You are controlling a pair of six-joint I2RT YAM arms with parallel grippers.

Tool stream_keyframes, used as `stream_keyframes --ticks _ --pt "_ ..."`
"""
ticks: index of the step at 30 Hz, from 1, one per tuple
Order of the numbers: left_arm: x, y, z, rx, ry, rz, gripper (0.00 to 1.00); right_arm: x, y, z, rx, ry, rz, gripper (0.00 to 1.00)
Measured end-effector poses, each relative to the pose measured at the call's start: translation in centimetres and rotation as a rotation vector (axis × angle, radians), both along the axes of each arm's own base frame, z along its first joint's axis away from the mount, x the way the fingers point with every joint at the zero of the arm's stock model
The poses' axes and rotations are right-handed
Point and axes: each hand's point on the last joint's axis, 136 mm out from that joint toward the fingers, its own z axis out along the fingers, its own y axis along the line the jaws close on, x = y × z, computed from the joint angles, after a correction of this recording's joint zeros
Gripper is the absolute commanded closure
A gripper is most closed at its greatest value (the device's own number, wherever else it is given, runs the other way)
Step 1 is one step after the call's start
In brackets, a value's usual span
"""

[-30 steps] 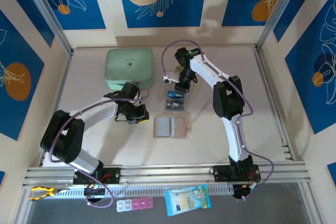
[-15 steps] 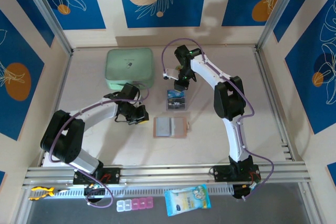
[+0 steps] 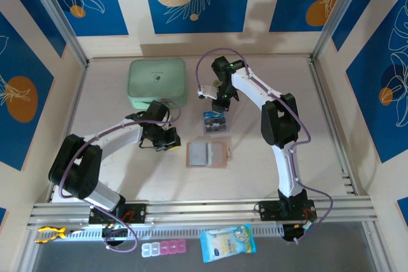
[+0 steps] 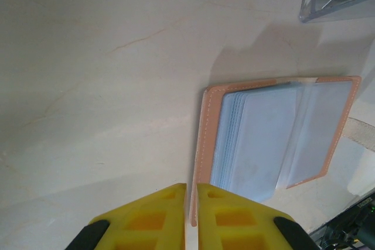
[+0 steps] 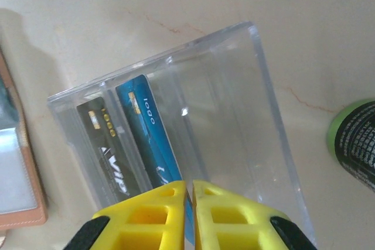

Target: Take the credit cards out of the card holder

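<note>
A: Top view. Where does the holder lie?
B: Holder (image 3: 206, 155) is open flat at mid-table, long axis left to right. Left gripper (image 3: 167, 141) is near its left end and is the nearer one. Right gripper (image 3: 220, 102) hangs beyond the box (image 3: 215, 130), well apart from the holder. Cards (image 3: 213, 118) sit in the box.
A: Left wrist?
B: Fingers (image 4: 152, 215) together, nothing between. Holder (image 4: 202, 144) lies ahead and to the right, its stitched edge running toward the tips. Sleeves (image 4: 263, 144) look empty, though I can't tell about the deeper ones.
A: Right wrist?
B: Fingers (image 5: 158, 212) together too, over the box (image 5: 234, 103). Two cards (image 5: 146, 127) stand inside. Holder corner (image 5: 23, 203) is at far left.
A: Whose move?
B: If any card hides there, the left arm's, I judge.
</note>
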Motion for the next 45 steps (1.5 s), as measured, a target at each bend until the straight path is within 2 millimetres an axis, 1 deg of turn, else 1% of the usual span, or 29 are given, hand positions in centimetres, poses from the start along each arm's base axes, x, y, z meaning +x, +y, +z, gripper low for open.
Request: stream_keyframes --ticks 1,4,10,13,18,21,23,26,28,33,36,40,45 --pt "0.0 0.0 0.0 -0.001 0.001 0.000 0.88 -0.3 0.0 0.1 0.003 0.010 -0.002 0.88" --pt "-0.1 -0.1 0.0 -0.004 0.003 -0.002 0.88 -0.8 -0.1 0.3 0.004 0.037 -0.018 0.82" --pt "-0.2 -0.2 0.1 -0.016 0.009 -0.005 0.88 -1.0 -0.7 0.0 0.001 0.051 -0.108 0.79" --pt "-0.2 -0.3 0.1 -0.017 0.009 -0.005 0.88 -0.5 -1.2 0.4 0.014 0.029 -0.173 0.77" --pt "-0.1 -0.4 0.2 -0.022 0.005 -0.006 0.88 0.6 -2.8 2.0 0.036 -0.037 -0.294 0.75" --pt "0.0 -0.4 0.2 -0.024 0.003 -0.006 0.88 1.5 -3.2 2.7 0.047 -0.073 -0.352 0.75" --pt "0.0 -0.4 0.3 -0.025 0.001 -0.006 0.88 2.0 -3.6 2.6 0.047 -0.085 -0.397 0.76" --pt "0.0 -0.4 0.3 -0.025 0.001 -0.006 0.88 2.3 -4.4 1.7 0.034 -0.078 -0.460 0.75" --pt "0.0 -0.4 0.3 -0.025 0.001 -0.006 0.88 1.8 -5.0 0.5 0.013 -0.056 -0.497 0.76" --pt "-0.1 -0.4 0.1 -0.027 0.003 -0.007 0.88 -0.2 -7.5 -2.5 -0.060 0.023 -0.593 0.75" --pt "-0.2 -0.4 0.0 -0.026 0.006 -0.007 0.88 -1.7 -8.3 -3.2 -0.076 0.058 -0.624 0.75" --pt "-0.3 -0.4 -0.1 -0.028 0.011 -0.008 0.88 -3.0 -7.8 -3.0 -0.044 0.081 -0.638 0.76" --pt "-0.3 -0.4 -0.1 -0.032 0.010 -0.010 0.88 -4.3 -6.2 -2.7 0.006 0.102 -0.626 0.76"
